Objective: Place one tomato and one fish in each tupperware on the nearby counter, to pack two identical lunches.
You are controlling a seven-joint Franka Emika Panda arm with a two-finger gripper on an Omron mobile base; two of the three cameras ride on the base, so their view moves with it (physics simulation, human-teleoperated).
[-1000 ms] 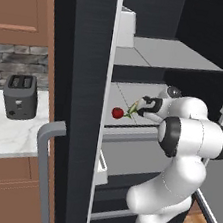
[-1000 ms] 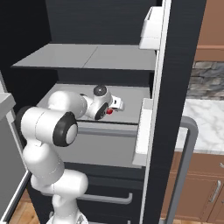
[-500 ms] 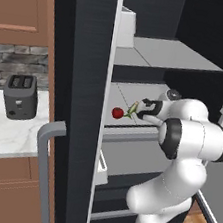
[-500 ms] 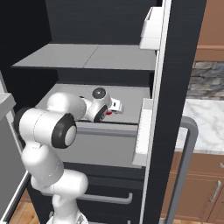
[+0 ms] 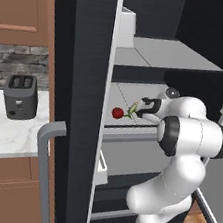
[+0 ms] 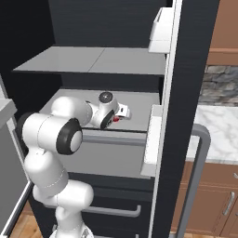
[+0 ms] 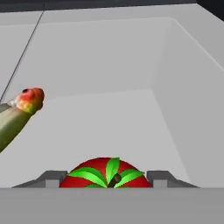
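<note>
A red tomato (image 7: 105, 173) with a green top lies on the grey fridge shelf (image 5: 136, 94), and my gripper (image 7: 107, 178) has a finger tip pressed against each of its sides. From the left base view the tomato (image 5: 117, 113) is hidden by my gripper (image 5: 126, 111), which reaches leftward over the shelf. The yellowish green fish (image 7: 19, 113) with an orange-red head lies just beside the hand (image 5: 133, 108). In the right base view the hand covers most of the tomato (image 6: 115, 119). The tupperware is out of view.
The open fridge door, with a grey handle (image 5: 45, 164) and white door bins (image 5: 127, 27), stands between the shelf and the marble counter (image 5: 5, 128). A dark toaster (image 5: 20, 97) sits on that counter. A higher shelf (image 6: 93, 60) hangs close above the hand.
The finger tips have closed in from wide open onto the tomato's sides. The arm, the tomato and the fish have stayed where they were.
</note>
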